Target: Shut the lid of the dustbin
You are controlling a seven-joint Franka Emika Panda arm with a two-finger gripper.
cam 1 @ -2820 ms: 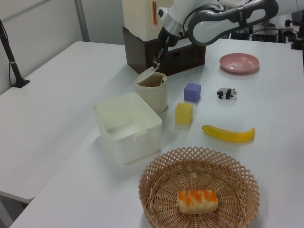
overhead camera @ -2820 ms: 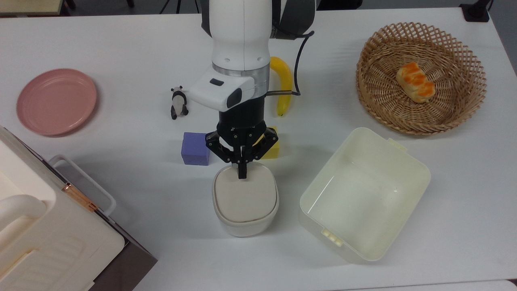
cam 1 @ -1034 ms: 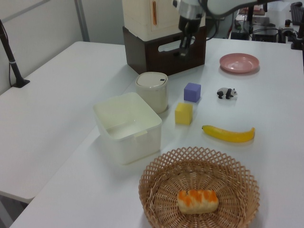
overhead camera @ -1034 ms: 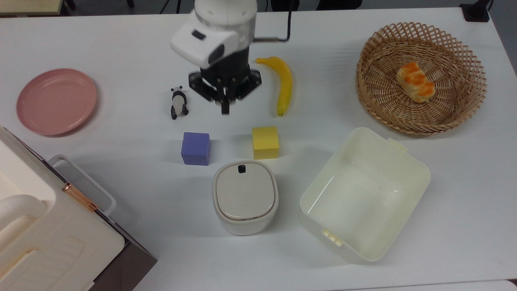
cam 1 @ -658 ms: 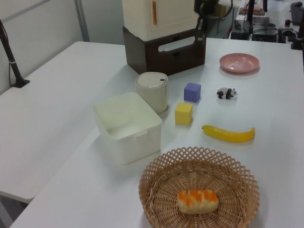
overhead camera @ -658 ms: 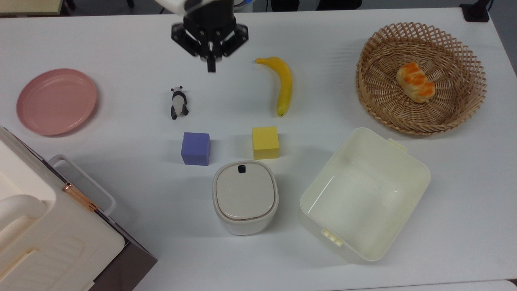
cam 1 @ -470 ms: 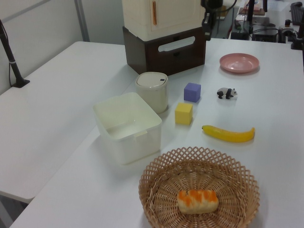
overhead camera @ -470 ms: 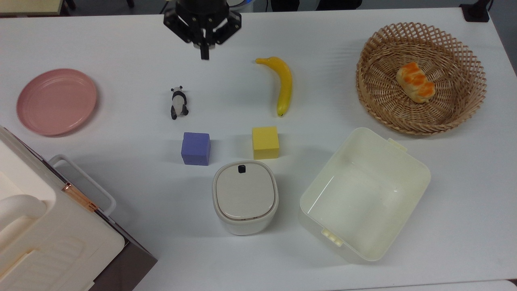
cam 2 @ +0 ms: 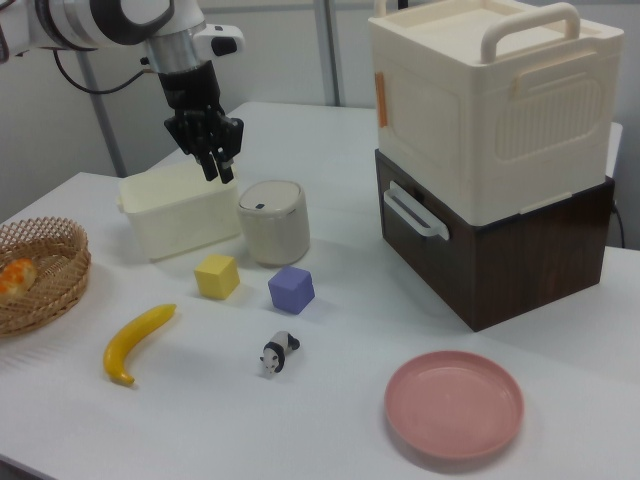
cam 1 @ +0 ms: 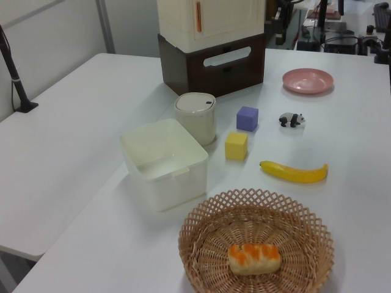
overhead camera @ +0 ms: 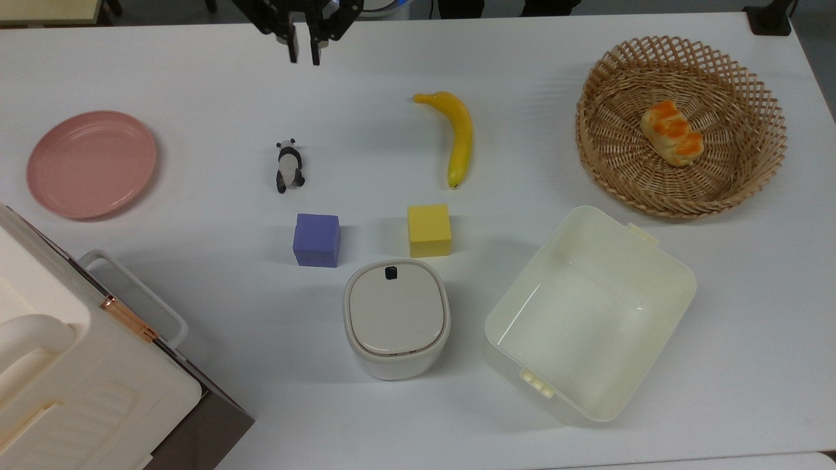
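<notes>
The dustbin (overhead camera: 397, 320) stands near the middle of the white table (overhead camera: 196, 78), just in front of the purple cube (overhead camera: 317, 239) and the yellow cube (overhead camera: 429, 230) in the top view, with the pale open tub (overhead camera: 588, 313) close on the top view's right. The lid (overhead camera: 396, 312) lies flat on the bin's top, its small black tab (overhead camera: 391, 273) toward the cubes, so the closing looks done.

The claw (overhead camera: 304, 53) hangs at the far edge of the table in the top view, empty, its fingers a narrow gap apart. In the right view the claw (cam 2: 217, 168) is raised well above the table.

The main risk from here is that the lid is seated but not latched; a spring hinge could pop it back up, and these frames cannot settle that. A low sweep of the arm could also knock the panda figure (overhead camera: 289, 166) or the banana (overhead camera: 457, 137).

The bin is smooth matte plastic, a rounded square with soft corners; the lid is a shade more beige than the body.
</notes>
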